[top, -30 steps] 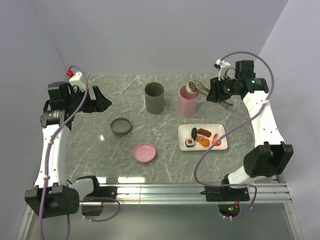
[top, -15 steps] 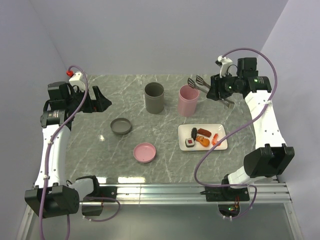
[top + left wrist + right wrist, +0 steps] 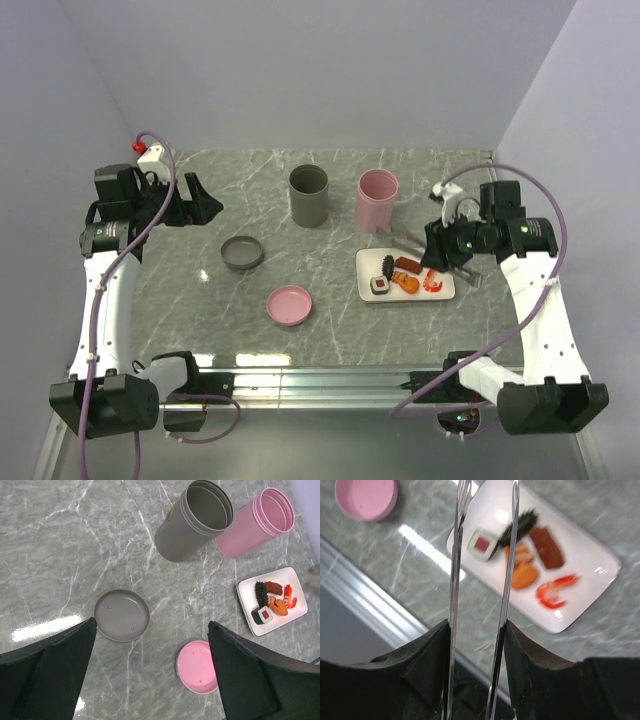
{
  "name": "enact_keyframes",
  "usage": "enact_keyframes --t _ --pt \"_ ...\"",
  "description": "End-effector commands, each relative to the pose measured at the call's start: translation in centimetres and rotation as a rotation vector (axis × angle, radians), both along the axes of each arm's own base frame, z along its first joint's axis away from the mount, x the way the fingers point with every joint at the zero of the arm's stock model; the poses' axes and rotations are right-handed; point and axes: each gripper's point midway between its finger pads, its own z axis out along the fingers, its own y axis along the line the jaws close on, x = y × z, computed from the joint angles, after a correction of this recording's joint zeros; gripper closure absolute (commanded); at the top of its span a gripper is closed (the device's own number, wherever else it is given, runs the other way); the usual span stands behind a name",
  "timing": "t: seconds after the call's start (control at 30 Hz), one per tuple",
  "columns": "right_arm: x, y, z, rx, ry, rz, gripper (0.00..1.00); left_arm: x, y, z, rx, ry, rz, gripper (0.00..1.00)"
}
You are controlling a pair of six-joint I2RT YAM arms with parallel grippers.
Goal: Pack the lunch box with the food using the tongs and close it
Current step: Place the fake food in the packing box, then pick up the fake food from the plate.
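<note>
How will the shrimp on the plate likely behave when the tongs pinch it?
The shrimp looks thin and curved, so the slim tongs may get little to grip and it could twist or slip. It is small, probably light, so a nudge might slide it across the glossy white plate. Lying flat, it seems unlikely to roll.

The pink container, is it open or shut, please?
Open: the pink container has its mouth uncovered, and the pink lid lies apart from it.
</note>
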Motion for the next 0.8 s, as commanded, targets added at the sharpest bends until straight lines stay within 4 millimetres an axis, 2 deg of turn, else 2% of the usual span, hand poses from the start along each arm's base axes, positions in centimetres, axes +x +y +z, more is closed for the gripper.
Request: enact_keyframes --t 0.0,0.2,0.43,0.77 --pt "-3.1 0.1 -2.1 -0.014 0.082 0.042 0.48 -0.7 -0.2 1.7 0.017 -0.048 -0.022 0.01" --pt "-5.8 0.2 -5.3 -0.075 0.199 0.06 0.53 -1.1 -0.1 1.1 0.03 -0.036 -0.014 0.0" --pt "-6.6 0.3 -7.5 -0.192 0.262 0.078 0.53 -1.2 0.1 0.5 0.036 -0.026 -0.007 0.01" --pt "-6.3 0.1 -8.5 -0.223 0.326 0.068 0.46 -1.2 0.1 0.2 0.034 -0.024 -0.007 0.01"
